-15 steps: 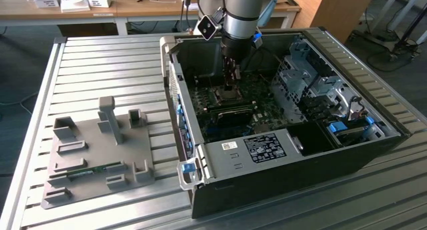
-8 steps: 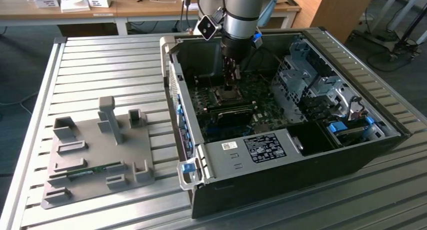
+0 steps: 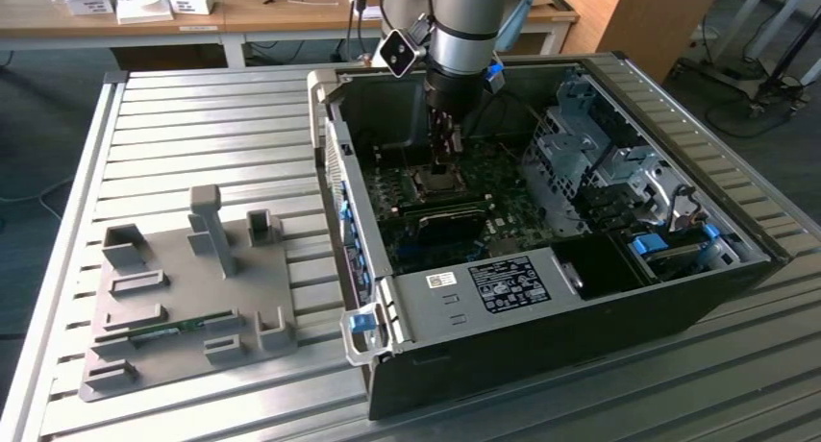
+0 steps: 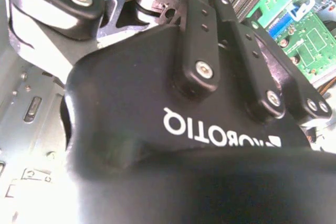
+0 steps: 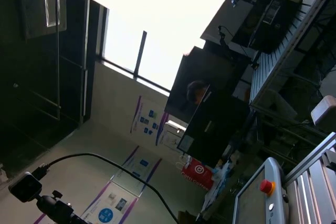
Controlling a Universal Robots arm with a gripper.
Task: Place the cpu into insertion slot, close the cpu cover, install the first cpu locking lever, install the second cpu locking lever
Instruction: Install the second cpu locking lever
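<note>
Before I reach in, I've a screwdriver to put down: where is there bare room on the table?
Bare slats lie between the grey fixture and the table edge nearest the desk, and along the case. It is crowded inside the case, where the hand hangs over the socket.

Exterior view evenly lit, sharp. Second wrist view: end effector (image 4: pixel 210 3) body close, blurred; glare washes metal beside it. First wrist view: window (image 5: pixel 157 14) blown white.

Silver-grey tubular arm (image 3: pixel 462 24) with a black wrist — its hand (image 4: pixel 210 129) glossy black, silver-screwed, white-lettered.
</note>
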